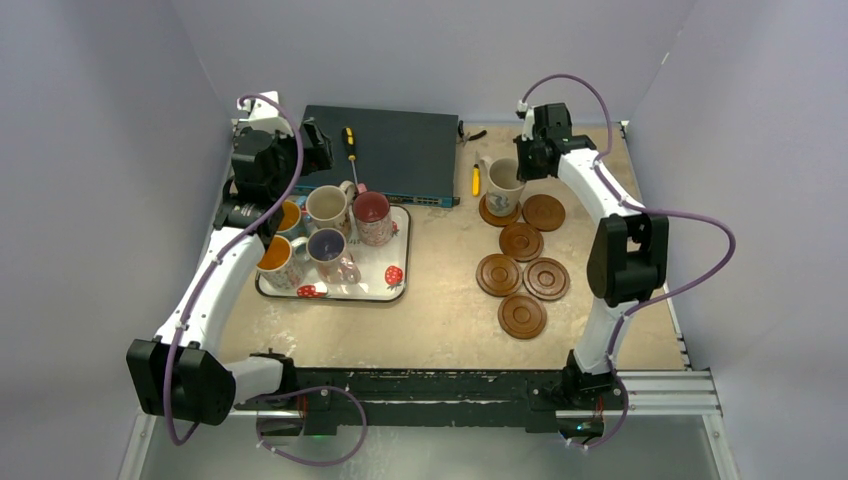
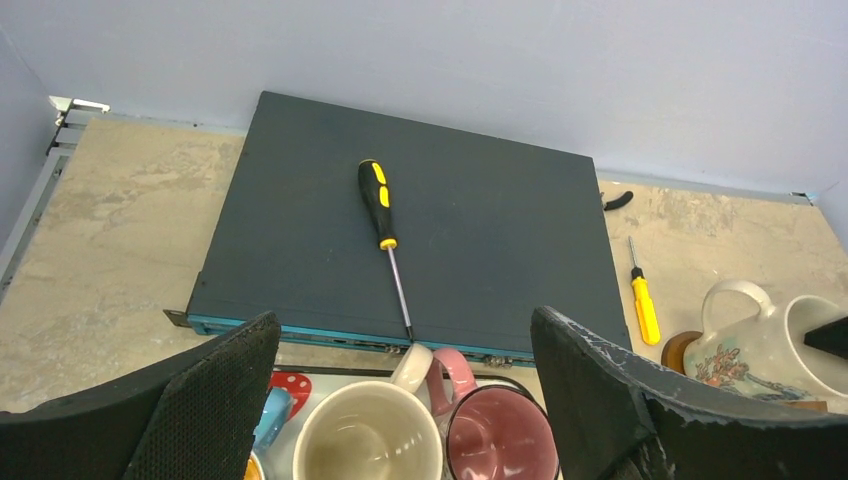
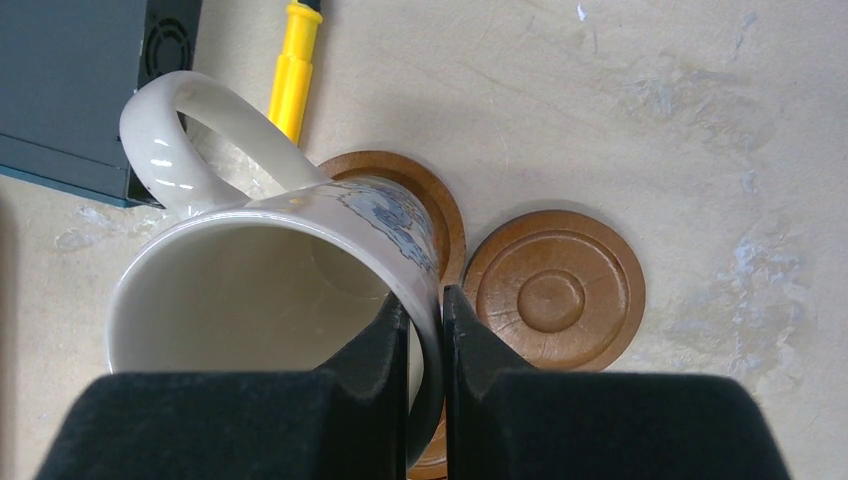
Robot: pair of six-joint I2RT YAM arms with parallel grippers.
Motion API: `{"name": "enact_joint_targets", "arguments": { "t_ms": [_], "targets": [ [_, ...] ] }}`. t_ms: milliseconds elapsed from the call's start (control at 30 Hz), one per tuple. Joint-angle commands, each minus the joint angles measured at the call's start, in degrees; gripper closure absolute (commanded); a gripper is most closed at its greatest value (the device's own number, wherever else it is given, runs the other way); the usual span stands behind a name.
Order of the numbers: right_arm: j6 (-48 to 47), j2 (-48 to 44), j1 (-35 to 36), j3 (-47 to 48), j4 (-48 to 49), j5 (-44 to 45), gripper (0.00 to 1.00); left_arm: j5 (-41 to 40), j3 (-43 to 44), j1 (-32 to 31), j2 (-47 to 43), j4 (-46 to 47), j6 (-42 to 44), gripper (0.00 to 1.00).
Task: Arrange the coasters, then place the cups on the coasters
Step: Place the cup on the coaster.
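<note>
R claw (image 3: 415,300) pinching rim of cream mug (image 3: 250,290) over far coaster (image 3: 425,195); I'd centre it, set flat, then let go. L claw (image 2: 405,330) wide open, empty.

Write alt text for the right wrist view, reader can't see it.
The right gripper is shut on the rim of a cream mug, one finger inside, one outside, above a brown coaster. A second coaster lies bare beside it; a yellow screwdriver handle and a dark box corner sit upper left.
</note>
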Motion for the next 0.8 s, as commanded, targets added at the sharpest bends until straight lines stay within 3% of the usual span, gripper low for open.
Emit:
{"name": "enact_joint_targets", "arguments": {
  "t_ms": [0, 533, 767],
  "targets": [
    [1.31, -1.26, -0.12, 0.60, 4.19, -1.19, 1.00, 1.05, 0.16, 0.55, 0.14, 2.61, -1.18, 0.09],
    [1.17, 0.26, -0.11, 0.20, 3.25, -0.31, 1.00, 1.50, 0.22, 0.87, 0.29, 2.70, -1.44, 0.10],
    [0.96, 1.36, -0.11, 0.64, 2.31, -0.64, 0.90, 1.75, 0.16, 0.96, 0.57, 2.80, -1.51, 0.11]
  ]
}}
